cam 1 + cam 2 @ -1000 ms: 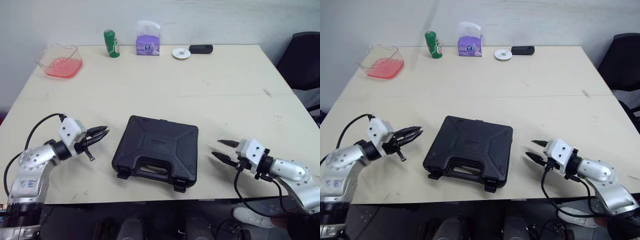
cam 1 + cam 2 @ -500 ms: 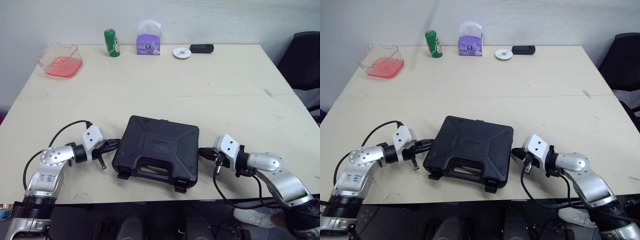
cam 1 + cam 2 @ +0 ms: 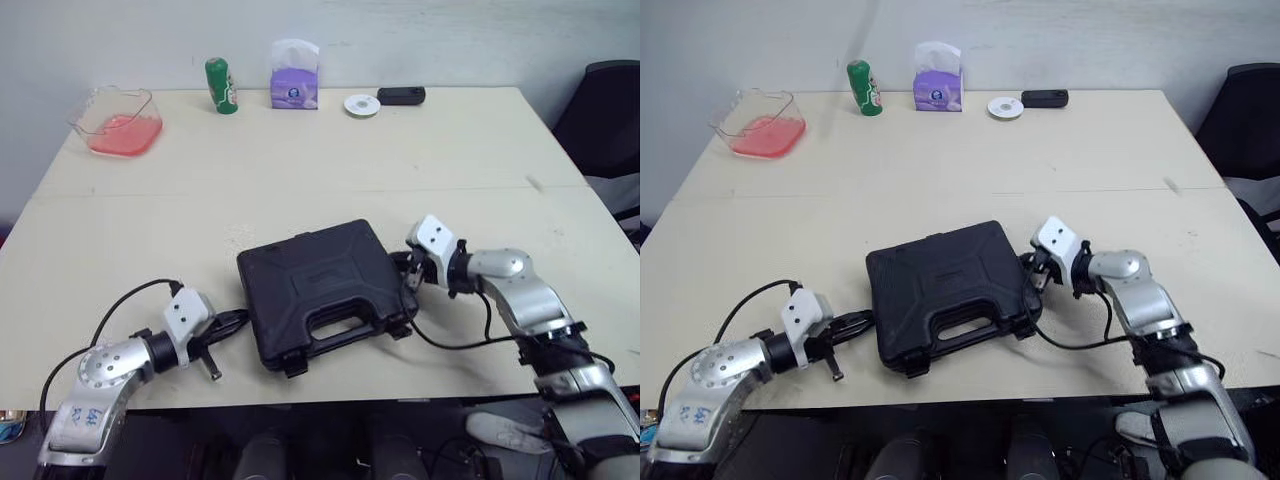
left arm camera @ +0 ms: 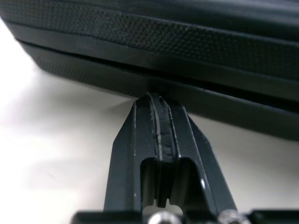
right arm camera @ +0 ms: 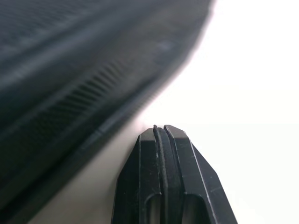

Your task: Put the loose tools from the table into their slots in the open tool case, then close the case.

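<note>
The case (image 3: 325, 290) lies flat on the desk (image 3: 300, 170) near its front edge, lid down and shut, skewed so that its handle (image 3: 330, 322) faces the front edge at a slant. Two latches (image 3: 293, 365) stick out along that handle side; I cannot tell whether they are snapped home.

It looks like hard moulded plastic with a fine textured skin: stiff, not fragile, and probably weighty if the tools are inside (a guess from the task, since the lid hides the contents). On this smooth desk it should slide and pivot readily under a sideways push. The handle is the natural place to take hold for a lift; for nudging, the thick side walls near the corners are best, and the latches want a firm press straight in.

The left tool (image 3: 240, 319) is closed on nothing, its tip meeting the seam in the case's near-left side wall in the left wrist view. The right tool (image 3: 1033, 270) is likewise closed and empty, lying at the case's far-right corner, just beside the wall.

Well apart, along the desk's far edge, stand a clear tub with pink contents (image 3: 112, 122), a green can (image 3: 221, 86), a purple tissue pack (image 3: 294, 77), a white disc (image 3: 361, 105) and a small black device (image 3: 401, 96).
</note>
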Robot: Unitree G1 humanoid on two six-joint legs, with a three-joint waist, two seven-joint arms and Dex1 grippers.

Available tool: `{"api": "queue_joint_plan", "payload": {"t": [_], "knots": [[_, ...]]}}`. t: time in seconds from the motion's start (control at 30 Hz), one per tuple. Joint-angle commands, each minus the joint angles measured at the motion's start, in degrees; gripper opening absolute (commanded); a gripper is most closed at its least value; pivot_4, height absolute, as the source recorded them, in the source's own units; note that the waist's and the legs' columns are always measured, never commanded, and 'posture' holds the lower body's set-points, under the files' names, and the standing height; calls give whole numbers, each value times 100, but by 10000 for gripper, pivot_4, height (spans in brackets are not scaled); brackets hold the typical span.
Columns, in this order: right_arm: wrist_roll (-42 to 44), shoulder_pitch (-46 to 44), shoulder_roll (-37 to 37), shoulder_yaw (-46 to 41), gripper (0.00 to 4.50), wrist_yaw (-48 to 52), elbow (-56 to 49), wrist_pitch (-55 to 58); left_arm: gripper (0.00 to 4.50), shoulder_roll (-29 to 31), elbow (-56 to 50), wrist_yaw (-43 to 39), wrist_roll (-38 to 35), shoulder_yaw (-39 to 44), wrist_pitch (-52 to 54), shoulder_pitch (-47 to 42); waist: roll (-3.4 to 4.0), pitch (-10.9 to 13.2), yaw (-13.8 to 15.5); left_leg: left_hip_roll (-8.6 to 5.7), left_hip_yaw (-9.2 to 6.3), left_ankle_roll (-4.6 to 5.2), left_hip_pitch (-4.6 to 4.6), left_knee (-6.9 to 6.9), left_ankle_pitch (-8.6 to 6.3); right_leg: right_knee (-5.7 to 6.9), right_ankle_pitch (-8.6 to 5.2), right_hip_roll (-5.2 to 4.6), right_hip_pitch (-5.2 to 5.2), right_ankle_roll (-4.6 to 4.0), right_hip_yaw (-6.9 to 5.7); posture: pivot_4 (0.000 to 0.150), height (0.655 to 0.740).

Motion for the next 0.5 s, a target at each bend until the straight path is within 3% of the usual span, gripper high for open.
{"api": "queue_joint_plan", "payload": {"t": [0.03,0.2,0.3,0.37,0.5], "knots": [[31,-87,-205,-309,170,253,32,-464,0,-69,-334,77,-243,212,-50,170,2,1,23,-1,0,0,-1,0,0,-1,0,0,0,0,-1,1500,7400],[487,596,-724,-1115,170,623,-346,-1116,0,134,163,-314,-853,946,-140,-18,3,2,68,-5,-15,3,-10,6,1,-7,0,-9,4,0,-20,1500,7400],[1121,1503,-1195,-1553,170,1207,-1211,-526,0,410,930,-427,-1003,1195,-76,-734,5,3,116,-8,-29,5,-11,6,2,-19,0,-13,10,0,-34,1500,7400],[1384,1857,-1345,-1700,170,1354,-1610,-206,0,532,1201,-471,-958,1115,30,-1035,7,3,99,-6,-26,4,-10,6,2,-26,0,-8,12,0,-32,1500,7400],[1808,3278,-1754,-1962,170,1643,-2861,453,0,582,2526,-325,-256,384,-40,-2475,16,3,115,-11,-25,6,-10,5,2,-5,2,-9,13,4,-33,1500,7400]]}}
